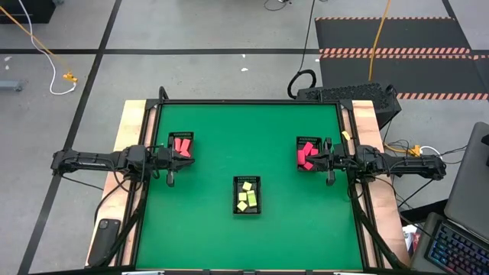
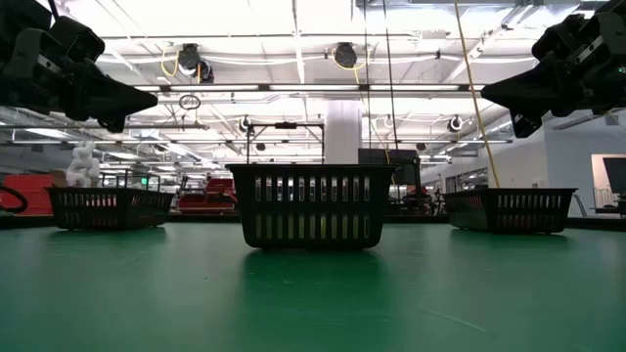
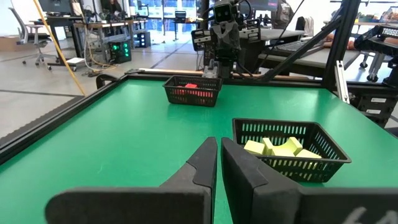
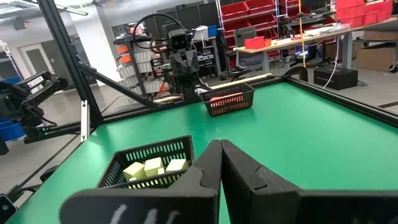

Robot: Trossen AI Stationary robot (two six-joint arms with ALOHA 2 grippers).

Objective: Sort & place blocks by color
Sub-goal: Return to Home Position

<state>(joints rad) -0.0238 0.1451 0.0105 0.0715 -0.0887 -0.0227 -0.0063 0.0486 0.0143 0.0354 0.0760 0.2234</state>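
Three black slotted trays stand on the green table [image 1: 206, 229]. The left tray [image 1: 181, 143] holds salmon-red blocks [image 1: 182, 145], the right tray [image 1: 309, 153] holds pink-red blocks [image 1: 306, 155], and the near middle tray [image 1: 246, 195] holds pale yellow blocks [image 1: 246, 200]. My left gripper [image 1: 186, 160] hovers level beside the left tray, fingers shut and holding nothing [image 3: 219, 148]. My right gripper [image 1: 312, 161] hovers level beside the right tray, also shut and holding nothing [image 4: 221, 148]. Both grippers point toward the table's middle, well above the surface [image 2: 132, 98] [image 2: 499, 93].
A small yellow piece [image 1: 345, 136] lies on the wooden border at the table's right edge. A dark flat device [image 1: 107, 229] lies on the left border. A raised black rim [image 1: 252, 101] runs round the green surface.
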